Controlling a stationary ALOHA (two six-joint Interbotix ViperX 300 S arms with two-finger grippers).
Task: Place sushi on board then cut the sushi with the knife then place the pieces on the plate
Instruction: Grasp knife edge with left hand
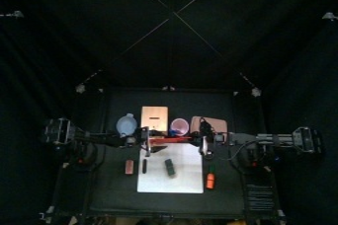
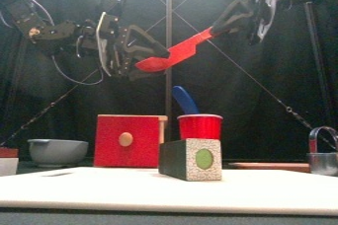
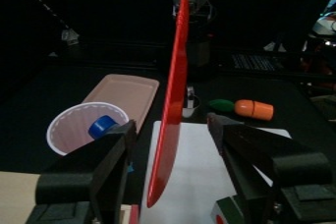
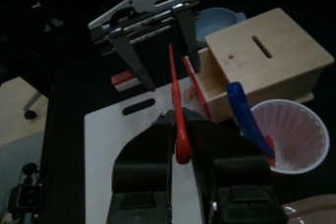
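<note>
Red knife point(image 2: 175, 51) btwn left gripper point(image 2: 132, 59) & right gripper point(image 2: 224, 24) — holder unclear.

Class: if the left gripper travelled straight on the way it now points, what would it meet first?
Most likely the right gripper, facing it at the red knife's far end; depth is hard to judge.

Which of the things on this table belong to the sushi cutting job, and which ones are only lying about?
For the job:
- sushi roll
- white board under it
- red knife, held up by the right tool
- pink tray

Lying about:
- wooden box
- blue-grey bowl
- red cup with blue knife
- metal cutter
- orange and green toy
</note>
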